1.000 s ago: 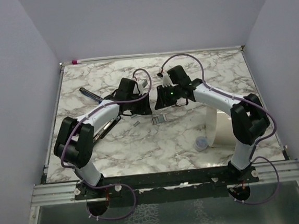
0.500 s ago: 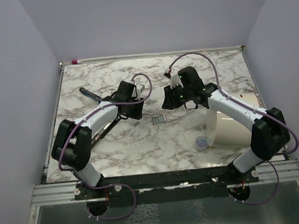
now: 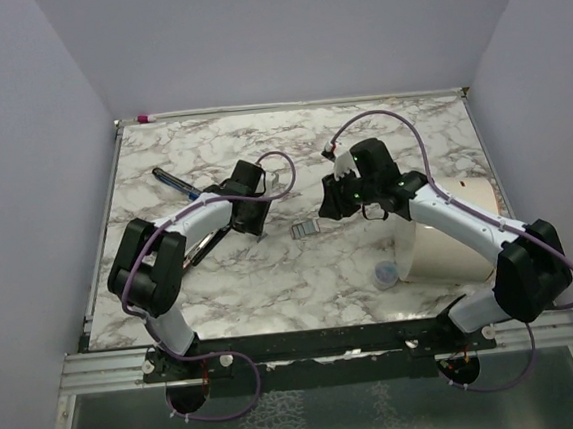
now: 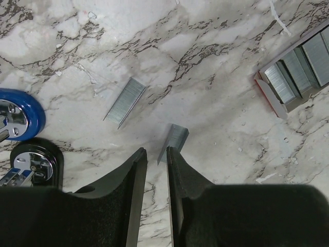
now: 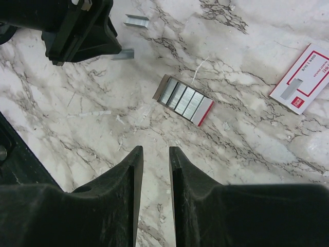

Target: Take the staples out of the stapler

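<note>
Two short silvery staples strips lie on the marble, one point(image 4: 126, 102) apart from me and one point(image 4: 174, 143) just off my left gripper point(image 4: 156, 152). Its near corner reaches the tips and touches the right finger point(image 4: 177, 164). The jaws stand narrowly open with marble showing between them. The stapler point(image 4: 32, 163), black with silvery metal, peeks in at the left edge beside a blue rounded part point(image 4: 20, 114). My right gripper point(image 5: 153, 150) hovers narrowly open and holds nothing, near a tray of staple strips point(image 5: 184, 100). In the top view both grippers point(image 3: 255, 220) point(image 3: 334, 208) flank that tray point(image 3: 306, 229).
A white piece with pink-red marks point(image 5: 307, 77) lies right of the tray. A blue-black stapler point(image 3: 173, 181) lies at the left back. A white roll point(image 3: 439, 236) and a small clear cap point(image 3: 382, 274) sit at the right front. Purple walls surround the table.
My left jaws have narrowed and the gripper has shifted slightly left onto the near staple strip. My right arm has drawn back to the right, away from the left gripper.
</note>
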You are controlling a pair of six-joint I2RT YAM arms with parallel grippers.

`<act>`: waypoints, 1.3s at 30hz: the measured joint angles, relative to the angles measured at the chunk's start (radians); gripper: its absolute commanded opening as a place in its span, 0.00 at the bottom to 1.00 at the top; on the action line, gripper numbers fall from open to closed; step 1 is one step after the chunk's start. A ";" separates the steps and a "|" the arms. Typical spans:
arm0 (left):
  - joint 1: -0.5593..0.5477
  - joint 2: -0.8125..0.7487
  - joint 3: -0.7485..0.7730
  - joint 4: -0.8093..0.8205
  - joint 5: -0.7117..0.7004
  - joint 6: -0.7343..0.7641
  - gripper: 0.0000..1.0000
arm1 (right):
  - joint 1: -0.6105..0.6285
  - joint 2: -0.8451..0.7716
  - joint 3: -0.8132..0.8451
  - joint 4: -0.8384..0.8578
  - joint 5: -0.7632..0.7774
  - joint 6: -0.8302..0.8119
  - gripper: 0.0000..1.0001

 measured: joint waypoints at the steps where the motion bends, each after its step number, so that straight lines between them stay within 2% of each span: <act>1: -0.002 0.000 0.000 0.000 -0.002 0.000 0.26 | 0.000 -0.005 -0.004 0.000 0.001 0.000 0.28; 15: -0.021 0.027 0.000 0.002 -0.010 0.003 0.25 | 0.000 -0.029 -0.028 0.008 0.004 -0.003 0.28; 21: -0.034 0.039 0.002 0.002 -0.014 0.003 0.21 | 0.000 -0.029 -0.028 0.008 0.010 -0.007 0.28; 26: -0.042 0.042 0.005 0.002 -0.022 0.003 0.09 | 0.000 -0.029 -0.028 0.008 0.024 -0.006 0.28; 29: -0.042 0.043 0.006 0.003 -0.021 0.001 0.00 | 0.000 -0.033 -0.031 0.008 0.046 -0.002 0.35; 39: -0.042 -0.005 0.006 -0.014 0.037 -0.029 0.00 | 0.000 -0.212 -0.064 0.040 0.106 0.042 0.75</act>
